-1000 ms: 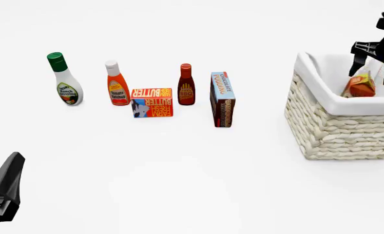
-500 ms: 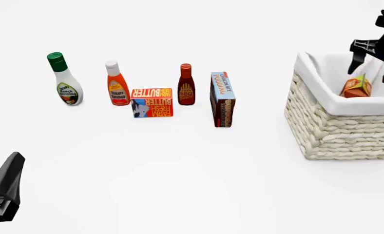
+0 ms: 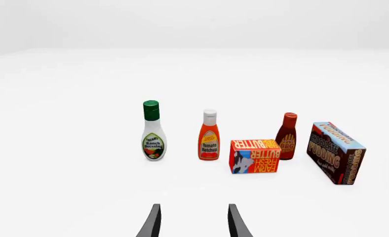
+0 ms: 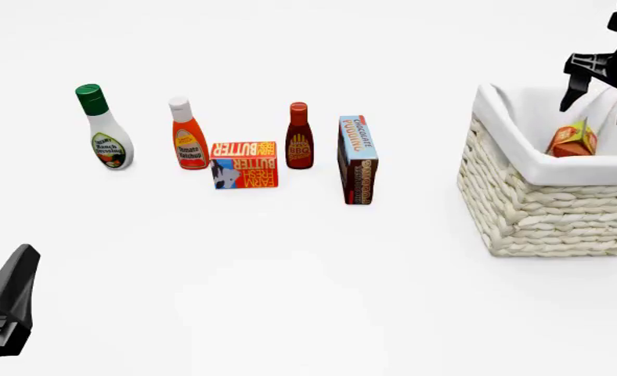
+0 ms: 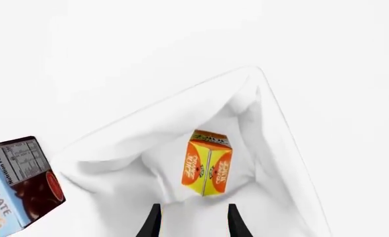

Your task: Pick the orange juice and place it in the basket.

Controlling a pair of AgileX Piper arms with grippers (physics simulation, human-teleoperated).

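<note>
Five groceries are seen in a loose row on the white table [image 4: 287, 274]: a ranch dressing bottle [image 4: 106, 130] at the far left, then a ketchup bottle [image 4: 189, 134], a butter box [image 4: 245, 164] lying flat a little nearer the camera, a dark sauce bottle [image 4: 299, 136] just behind the butter box, and a chocolate pudding box [image 4: 357, 160] standing on its narrow edge at the right end. Well apart from them, at the right of the front view, the basket [image 4: 539, 211] is placed, its white lining folded over the rim. The orange juice [image 4: 573, 140] is found inside the basket, with only its gabled top showing above the lining in the front view; in the right wrist view the carton [image 5: 207, 163] is seen down in the lined hollow, free of any grip. The right gripper [image 4: 604, 88] is held above the basket, its fingers [image 5: 235, 222] spread apart and touching nothing. The left gripper [image 4: 4, 309] is kept low at the near left corner, far from everything, and its fingers [image 3: 152, 223] are likewise parted around empty space.
</note>
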